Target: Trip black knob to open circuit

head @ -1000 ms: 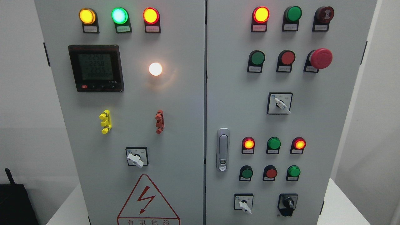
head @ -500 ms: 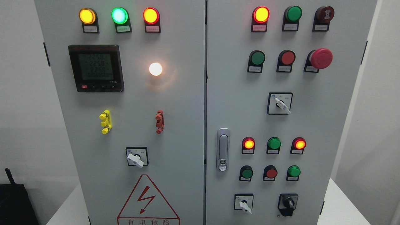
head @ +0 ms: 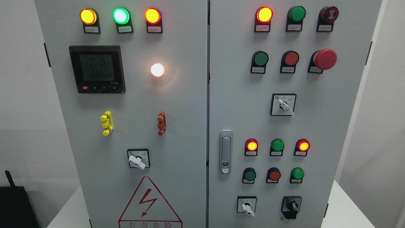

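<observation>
No hand shows, so neither's state can be told. The black knob (head: 291,207) sits low on the cabinet's (head: 202,104) right door; label print is unreadable.

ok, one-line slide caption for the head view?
Two-door control cabinet with lit indicator lamps; the black knob at lower right is untouched, no robot hand in view.

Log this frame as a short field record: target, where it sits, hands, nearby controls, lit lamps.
target: black knob
location: lower right corner of the right door, handle roughly upright
hands: neither in view, knob untouched
neighbour: white switch to its left
above it: green button
lit lamps, right door: red lamp at top, two more in the lower group
left door: meter on, white lamp lit
</observation>
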Robot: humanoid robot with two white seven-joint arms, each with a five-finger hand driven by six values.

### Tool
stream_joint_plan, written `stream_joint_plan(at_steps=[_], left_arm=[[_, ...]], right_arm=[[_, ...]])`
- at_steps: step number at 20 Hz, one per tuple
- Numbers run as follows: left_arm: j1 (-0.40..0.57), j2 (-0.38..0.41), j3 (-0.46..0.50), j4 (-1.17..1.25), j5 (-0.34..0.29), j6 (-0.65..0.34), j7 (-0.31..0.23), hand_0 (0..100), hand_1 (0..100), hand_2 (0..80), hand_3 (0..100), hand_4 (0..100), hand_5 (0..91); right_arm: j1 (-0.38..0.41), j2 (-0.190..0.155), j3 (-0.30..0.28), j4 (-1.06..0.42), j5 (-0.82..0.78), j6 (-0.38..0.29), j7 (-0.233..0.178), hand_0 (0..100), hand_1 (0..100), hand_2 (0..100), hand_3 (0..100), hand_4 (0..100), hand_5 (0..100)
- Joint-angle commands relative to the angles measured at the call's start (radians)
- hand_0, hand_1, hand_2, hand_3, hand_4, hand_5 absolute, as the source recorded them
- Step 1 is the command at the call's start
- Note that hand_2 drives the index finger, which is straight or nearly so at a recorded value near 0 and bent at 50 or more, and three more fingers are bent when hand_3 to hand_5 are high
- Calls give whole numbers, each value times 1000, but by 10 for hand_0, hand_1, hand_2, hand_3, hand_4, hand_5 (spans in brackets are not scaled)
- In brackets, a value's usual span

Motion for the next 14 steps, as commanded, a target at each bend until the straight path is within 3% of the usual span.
stream_joint_plan(at_steps=[1, 14], left_arm=[[-4, -2, 1, 0, 2, -1, 0, 120, 389, 0, 0, 0, 0], [-2, -2, 1, 0, 2, -1, 0, 120, 389, 0, 0, 0, 0]], right_arm=[[-31, -11, -19, -27, -5, 9, 5, 726, 800, 0, 890, 959, 994], [-112, -15, -24, -28, -5, 58, 5, 745, 814, 0, 899, 962, 993]])
